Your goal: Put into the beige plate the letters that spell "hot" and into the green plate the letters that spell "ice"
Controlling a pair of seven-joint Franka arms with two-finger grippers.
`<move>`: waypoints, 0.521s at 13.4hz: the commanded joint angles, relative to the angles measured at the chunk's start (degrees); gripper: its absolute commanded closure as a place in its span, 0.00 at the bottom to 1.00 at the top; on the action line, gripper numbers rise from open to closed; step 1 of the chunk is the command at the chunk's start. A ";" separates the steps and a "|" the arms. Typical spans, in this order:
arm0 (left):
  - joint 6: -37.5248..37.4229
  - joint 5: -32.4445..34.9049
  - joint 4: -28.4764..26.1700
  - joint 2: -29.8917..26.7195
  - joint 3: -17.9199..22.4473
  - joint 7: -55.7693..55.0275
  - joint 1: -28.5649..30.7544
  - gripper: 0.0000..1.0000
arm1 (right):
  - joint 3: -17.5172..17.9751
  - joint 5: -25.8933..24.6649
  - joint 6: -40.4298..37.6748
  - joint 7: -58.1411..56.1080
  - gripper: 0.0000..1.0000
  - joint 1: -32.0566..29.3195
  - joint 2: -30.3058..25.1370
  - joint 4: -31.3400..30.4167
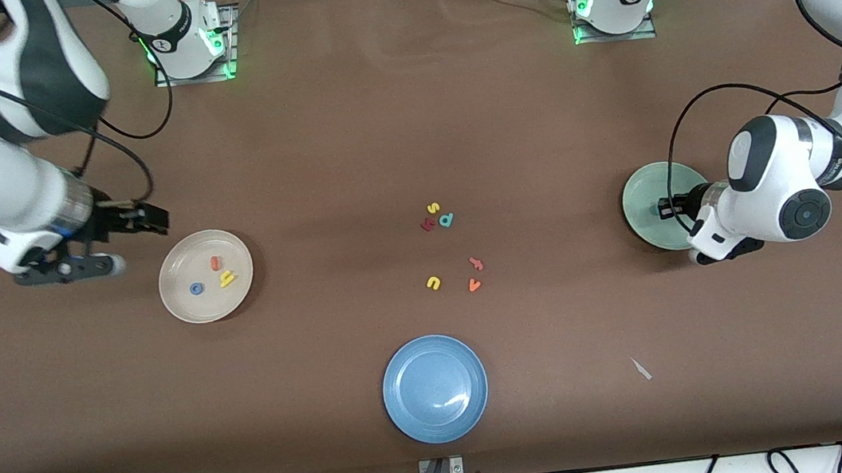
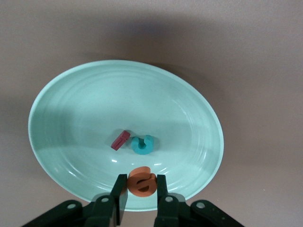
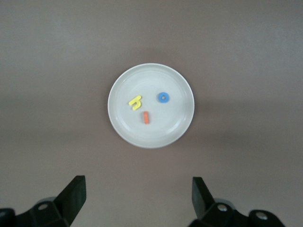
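1. Bench (image 1: 405,110): brown, carrying three plates, one beige, one green, one blue.
2. Left arm reaches to the green plate (image 1: 645,197) at its own end of the bench. The left end effector (image 2: 142,187) is low over the plate with the orange e (image 2: 142,181) between its jaws. They stand close on either side of the letter; whether they pinch it or have let go I cannot tell.
3. Right arm is moving. The right end effector (image 3: 137,191) is above bare bench near the beige plate (image 1: 180,302), jaws spread wide and empty.
4. Blue plate (image 1: 435,388): empty, nearest the front camera.
5. Count in beige plate: three, a yellow h (image 1: 227,278), a blue o (image 1: 196,289), an orange t (image 1: 215,262). "Hot" looks complete.
6. Count in green plate: the dark red i (image 2: 120,140) and the teal c (image 2: 142,145) lie almost touching near its middle, with the e at the rim side. Three in all.
7. Count of loose letters mid-bench: six, none wanted.
8. Handling judgement: the foam letters are light, soft and springy, so a gentle pinch across the flat faces should do. They may cling to a pad on release or bounce.
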 commanded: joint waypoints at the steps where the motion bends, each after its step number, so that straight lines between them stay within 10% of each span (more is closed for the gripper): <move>1: 0.10 1.75 0.58 0.04 -0.27 -0.96 -0.09 0.03 | -2.72 3.48 -4.26 -5.84 0.01 -0.30 -3.90 -0.18; 7: -0.51 1.75 3.47 -1.01 -0.44 -0.70 -0.09 0.00 | -5.26 3.04 -8.58 -8.93 0.01 -0.22 -6.98 0.00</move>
